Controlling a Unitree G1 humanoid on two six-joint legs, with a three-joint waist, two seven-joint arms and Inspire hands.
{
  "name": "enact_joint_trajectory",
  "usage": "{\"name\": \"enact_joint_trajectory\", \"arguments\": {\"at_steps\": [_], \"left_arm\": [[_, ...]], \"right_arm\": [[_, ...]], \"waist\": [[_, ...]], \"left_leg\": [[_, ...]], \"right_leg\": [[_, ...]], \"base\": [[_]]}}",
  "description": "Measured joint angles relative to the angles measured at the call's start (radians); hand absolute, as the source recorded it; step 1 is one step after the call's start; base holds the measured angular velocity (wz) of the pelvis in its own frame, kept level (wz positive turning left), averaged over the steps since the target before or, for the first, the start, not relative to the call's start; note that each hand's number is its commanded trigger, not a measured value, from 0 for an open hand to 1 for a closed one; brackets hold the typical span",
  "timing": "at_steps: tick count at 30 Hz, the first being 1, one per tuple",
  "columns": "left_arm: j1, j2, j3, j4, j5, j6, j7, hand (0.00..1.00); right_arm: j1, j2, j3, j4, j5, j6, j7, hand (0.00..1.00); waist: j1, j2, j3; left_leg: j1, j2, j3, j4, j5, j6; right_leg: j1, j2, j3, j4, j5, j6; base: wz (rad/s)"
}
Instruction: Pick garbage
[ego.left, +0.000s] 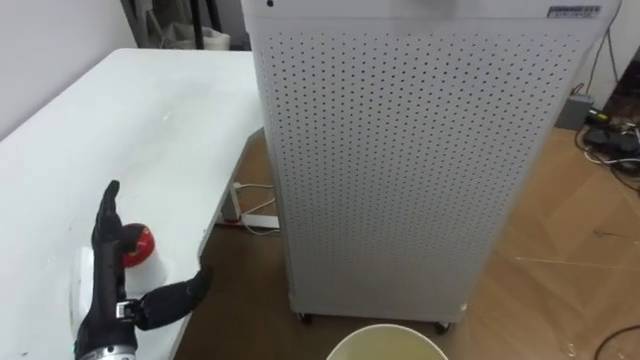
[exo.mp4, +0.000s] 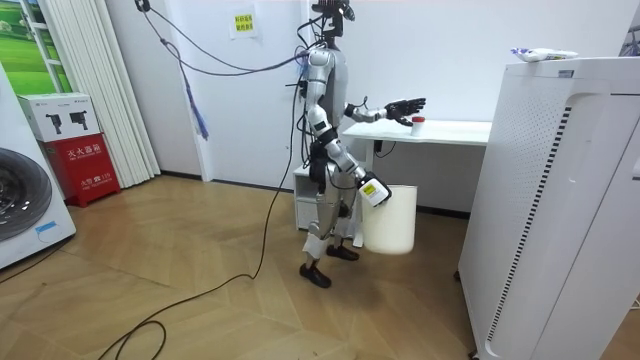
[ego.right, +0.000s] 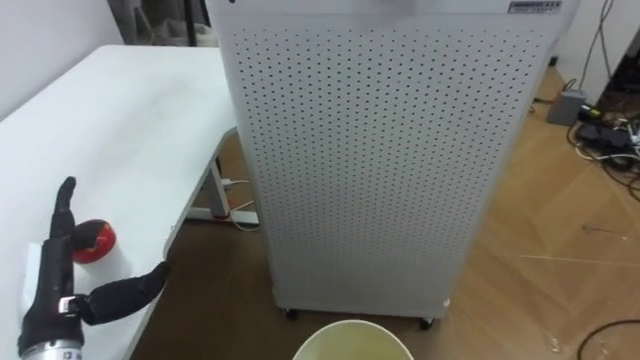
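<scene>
As the left hand (ego.left: 103, 285) hovered over the worktop (ego.left: 150, 130), fingers (ego.left: 107, 212) straight and holding nothing, the red-capped garbage (ego.left: 140, 243) just beside them looked light and rigid, best gripped round its sides.

**Open tabletop to the left, tall cabinet dead ahead**

The white table (ego.left: 130, 120) offers a broad open surface beyond the left hand (ego.left: 105, 285), whose straight fingers are raised over it. A small red-topped container (ego.left: 138, 245) stands just beside them. A tall perforated cabinet (ego.left: 400, 150) rises near the table's edge, leaving a narrow strip of floor (ego.left: 245, 290) between them. A bin (ego.left: 385, 343) rim sits low before the cabinet.
</scene>
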Motion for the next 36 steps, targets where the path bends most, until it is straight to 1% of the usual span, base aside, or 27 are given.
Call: {"name": "enact_joint_trajectory", "arguments": {"at_steps": [1,6,11,15,19,22,28,32,34,36], "left_arm": [[0.0,0.0,0.0,-0.001,0.0,0.0,0.002,0.0],[0.0,0.0,0.001,-0.009,0.001,0.0,0.016,0.0],[0.015,0.0,0.004,-0.073,0.014,0.003,0.016,0.0],[0.016,0.0,0.006,-0.125,0.023,0.003,0.015,0.0],[0.016,0.0,0.007,-0.163,0.021,0.001,0.016,0.0],[0.016,0.0,0.012,-0.163,0.016,0.002,0.017,0.0],[0.021,0.0,0.013,-0.162,0.01,0.002,0.017,0.0],[0.048,0.0,0.016,-0.153,-0.004,0.002,0.014,0.0],[0.055,0.0,0.016,-0.119,-0.035,0.002,0.015,0.0],[0.057,0.001,0.016,-0.088,-0.064,0.002,0.015,0.0]], "right_arm": [[0.0,0.0,0.0,0.0,0.0,0.0,0.003,1.0],[0.008,0.002,0.001,0.0,0.0,0.0,0.006,1.0],[0.013,0.003,0.001,0.002,-0.023,0.0,0.013,1.0],[0.014,0.016,0.001,0.014,-0.025,0.0,0.026,1.0],[0.019,0.03,0.002,0.016,-0.024,0.0,0.026,1.0],[0.02,0.033,0.002,0.025,-0.023,0.0,0.025,1.0],[0.019,0.032,0.002,0.063,-0.024,0.002,0.026,1.0],[0.018,0.032,0.001,0.096,-0.024,0.004,0.025,1.0],[0.018,0.032,0.001,0.096,-0.023,0.013,0.022,1.0],[0.018,0.031,0.001,0.095,-0.023,0.013,0.018,1.0]], "waist": [[0.006,0.001,-0.0005],[0.01,0.002,-0.0012],[0.01,0.0,-0.0014],[0.011,-0.011,-0.001],[0.011,-0.025,-0.0024],[0.012,-0.03,-0.0021],[0.015,-0.029,-0.0016],[0.014,-0.029,-0.0007],[0.013,-0.029,-0.0003],[0.013,-0.03,0.0003]], "left_leg": [[-0.001,0.0,0.0,0.002,0.0,0.0],[0.0,-0.007,0.0,0.002,0.004,0.006],[0.0,-0.021,-0.009,0.0,0.006,0.009],[-0.001,-0.024,-0.014,-0.002,0.006,0.009],[0.0,-0.024,-0.014,-0.002,0.006,0.009],[0.0,-0.024,-0.015,-0.002,0.006,0.009],[0.002,-0.024,-0.016,0.002,0.008,0.012],[0.006,-0.027,-0.017,0.001,0.009,0.014],[0.007,-0.029,-0.017,-0.001,0.01,0.015],[0.006,-0.032,-0.018,-0.002,0.01,0.015]], "right_leg": [[0.0,0.0,0.0,0.0,0.0,0.0],[0.01,-0.003,-0.014,-0.016,-0.003,0.005],[0.015,-0.012,-0.032,-0.015,-0.008,0.014],[0.017,-0.014,-0.042,-0.014,-0.01,0.016],[0.023,-0.014,-0.046,-0.014,-0.01,0.017],[0.028,-0.013,-0.046,-0.014,-0.01,0.017],[0.03,-0.012,-0.044,-0.015,-0.01,0.016],[0.031,-0.013,-0.04,-0.016,-0.012,0.018],[0.031,-0.015,-0.04,-0.016,-0.013,0.02],[0.031,-0.017,-0.04,-0.017,-0.014,0.021]], "base": [[0.0],[0.11],[0.11],[0.07],[0.02],[0.0],[0.01],[0.0],[0.0],[0.02]]}}
